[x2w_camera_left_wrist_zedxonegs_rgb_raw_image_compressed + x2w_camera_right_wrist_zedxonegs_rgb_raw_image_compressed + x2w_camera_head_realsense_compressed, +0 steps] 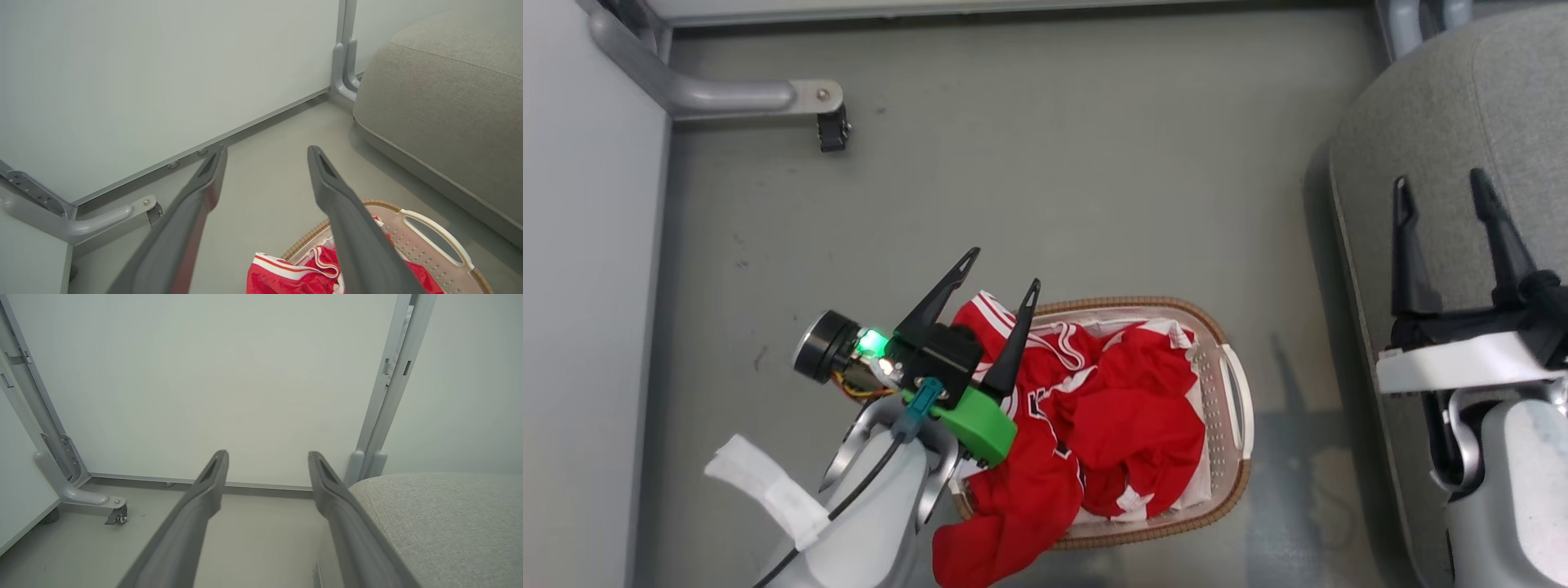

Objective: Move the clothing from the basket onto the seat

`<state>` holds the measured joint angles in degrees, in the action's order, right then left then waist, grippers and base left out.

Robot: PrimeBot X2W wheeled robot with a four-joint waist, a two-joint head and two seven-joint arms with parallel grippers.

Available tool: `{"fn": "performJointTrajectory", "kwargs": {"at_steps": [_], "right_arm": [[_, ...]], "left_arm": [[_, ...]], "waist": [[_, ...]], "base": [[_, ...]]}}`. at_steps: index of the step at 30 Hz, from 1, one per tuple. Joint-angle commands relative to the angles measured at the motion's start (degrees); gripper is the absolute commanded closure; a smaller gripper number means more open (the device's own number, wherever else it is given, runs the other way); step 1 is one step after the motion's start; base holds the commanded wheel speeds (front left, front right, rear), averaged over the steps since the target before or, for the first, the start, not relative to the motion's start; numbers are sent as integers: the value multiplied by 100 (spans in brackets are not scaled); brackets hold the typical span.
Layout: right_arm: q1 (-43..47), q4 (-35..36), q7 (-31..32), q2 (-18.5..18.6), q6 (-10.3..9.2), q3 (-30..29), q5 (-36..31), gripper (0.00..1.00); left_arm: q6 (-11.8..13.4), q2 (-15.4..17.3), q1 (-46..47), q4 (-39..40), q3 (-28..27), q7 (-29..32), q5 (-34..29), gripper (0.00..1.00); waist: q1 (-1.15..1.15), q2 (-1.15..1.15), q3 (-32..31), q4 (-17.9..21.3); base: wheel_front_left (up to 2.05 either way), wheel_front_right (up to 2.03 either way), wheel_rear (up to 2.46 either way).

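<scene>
The left claw (1005,267) hovers above the left end of the basket (1235,488). Its two fingers are spread apart and hold nothing. They point up and to the right in the head view, over the load rather than down into it.

All of the clothing (1127,408) is in the basket, which stands on the floor (1029,163). The jersey (1021,482) lies along the left side. Its long axis runs up and down the head view, with the striped hem at the top. Its lower end spills over the rim towards the floor. The plain red garment (1152,425) is bunched in the middle.

Both pieces look light, limp and a little slick, so they will probably sag and trail when lifted. A raised fold near the middle of a garment looks a safer hold than a loose edge.

The basket's white handle faces right, towards the seat (1445,106), which stands just beside the basket. The right claw (1438,177) hangs above the seat cushion, fingers apart and empty, pointing up the head view.
</scene>
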<state>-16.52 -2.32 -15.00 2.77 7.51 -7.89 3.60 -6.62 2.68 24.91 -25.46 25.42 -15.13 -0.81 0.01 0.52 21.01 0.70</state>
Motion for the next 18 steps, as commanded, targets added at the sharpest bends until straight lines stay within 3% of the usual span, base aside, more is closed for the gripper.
{"fn": "performJointTrajectory", "kwargs": {"at_steps": [1, 18], "right_arm": [[-188, 101, -28, 21, -4, -68, 18, 0], [-940, 622, -28, 19, -5, -99, 220, 0]], "left_arm": [[-39, 37, 293, -186, 172, -5, -56, 0], [-20, 40, 1949, -2599, 2765, 94, 321, 0]], "waist": [[-1, -52, 1021, 351], [-1, -52, 2583, 754]], "base": [[0, 0, 0], [0, 0, 0]]}}
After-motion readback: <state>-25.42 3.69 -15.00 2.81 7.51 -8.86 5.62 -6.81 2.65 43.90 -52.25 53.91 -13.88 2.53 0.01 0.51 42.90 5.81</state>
